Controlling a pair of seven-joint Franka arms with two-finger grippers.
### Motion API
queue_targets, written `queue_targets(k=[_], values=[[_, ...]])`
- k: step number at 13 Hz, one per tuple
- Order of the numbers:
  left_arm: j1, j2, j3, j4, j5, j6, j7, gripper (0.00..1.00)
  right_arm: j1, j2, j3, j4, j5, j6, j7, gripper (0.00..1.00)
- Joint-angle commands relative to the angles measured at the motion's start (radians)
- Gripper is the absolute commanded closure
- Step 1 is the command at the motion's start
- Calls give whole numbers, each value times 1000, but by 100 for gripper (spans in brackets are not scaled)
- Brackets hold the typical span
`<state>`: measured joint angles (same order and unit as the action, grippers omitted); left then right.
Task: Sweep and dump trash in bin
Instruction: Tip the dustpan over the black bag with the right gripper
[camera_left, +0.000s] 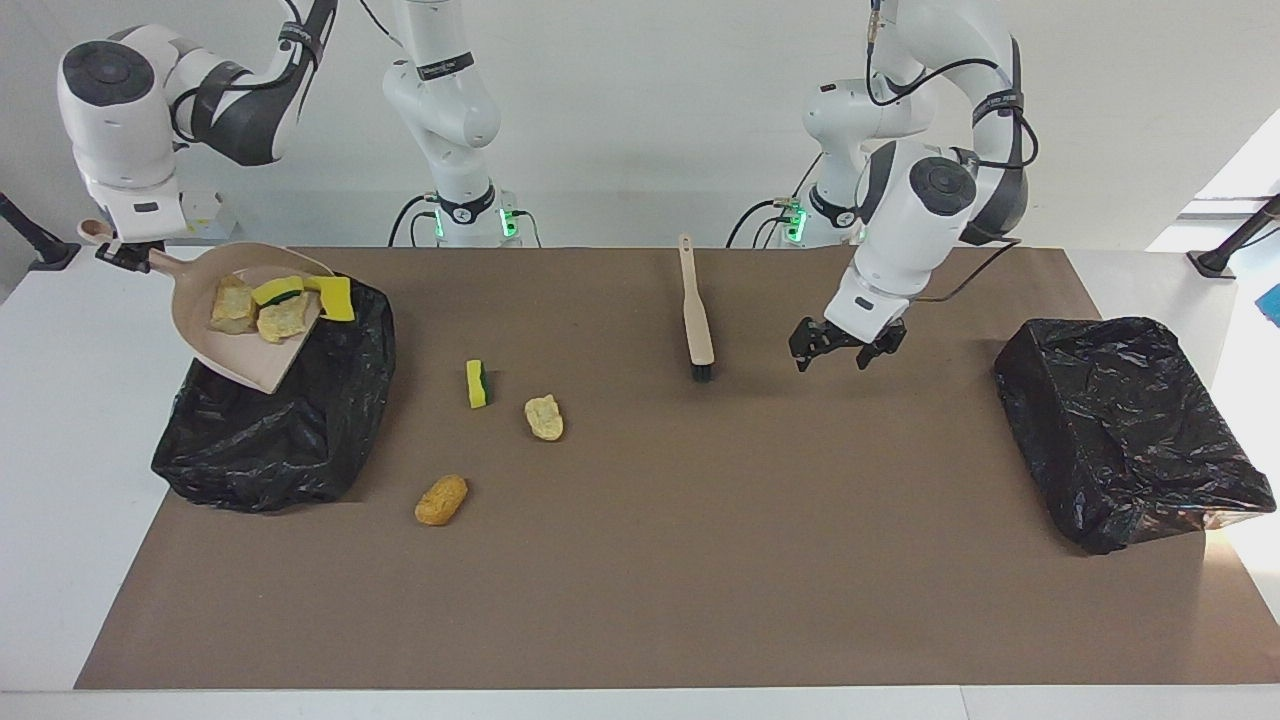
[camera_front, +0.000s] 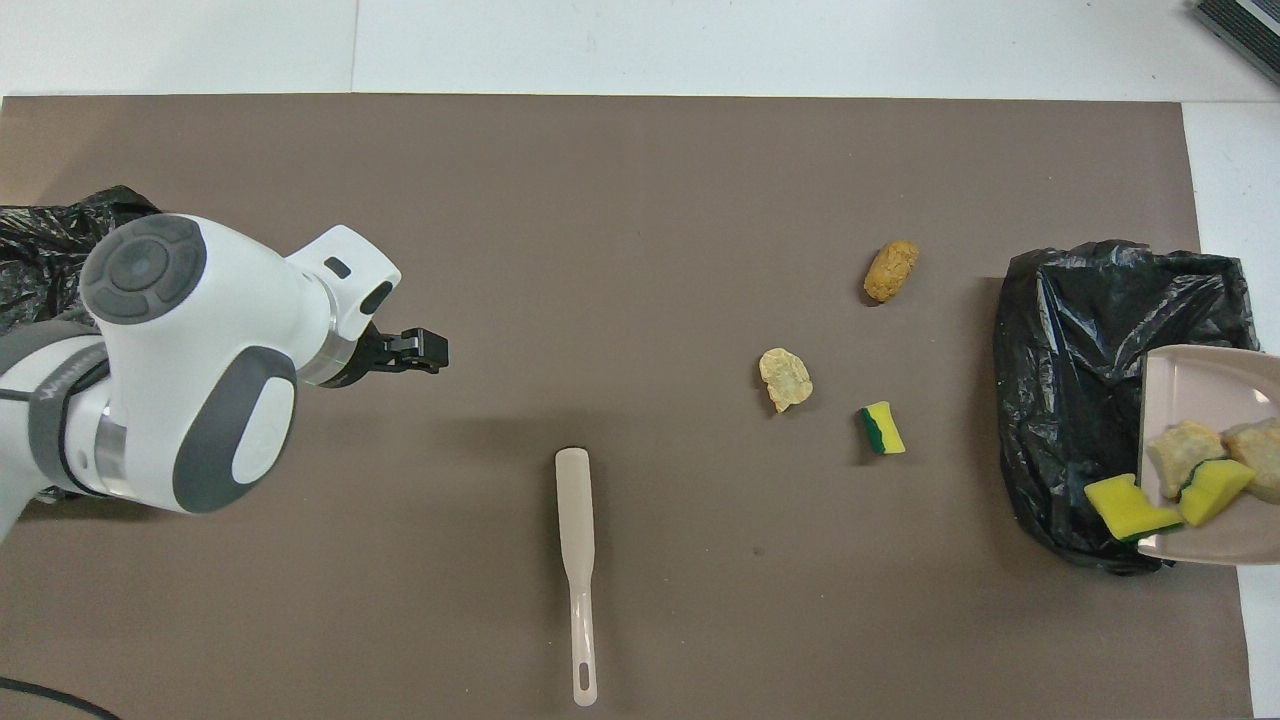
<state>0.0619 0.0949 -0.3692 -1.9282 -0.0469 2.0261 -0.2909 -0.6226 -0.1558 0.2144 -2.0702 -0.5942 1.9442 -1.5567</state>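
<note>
Brown paper covers the table, where three trash scraps lie loose beside the black bin at the right arm's end. Four more sit in the tilted dustpan over that bin, its handle gripped by the right end effector. Near the brush, the left end effector hangs open, empty.

The right end effector tilts the loaded dustpan over a black-lined bin; the left end effector hangs open beside the brush.
</note>
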Motion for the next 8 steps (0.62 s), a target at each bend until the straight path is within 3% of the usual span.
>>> queue_targets(k=[1, 6, 8], values=[[77, 29, -11, 96, 25, -75, 96, 0, 41, -13, 8, -42, -132, 19, 125, 100], [151, 16, -10, 276, 76, -317, 277, 0, 124, -10, 8, -41, -243, -10, 228, 100], [161, -7, -10, 298, 75, -377, 315, 0, 127, -10, 8, -41, -274, -11, 230, 100]])
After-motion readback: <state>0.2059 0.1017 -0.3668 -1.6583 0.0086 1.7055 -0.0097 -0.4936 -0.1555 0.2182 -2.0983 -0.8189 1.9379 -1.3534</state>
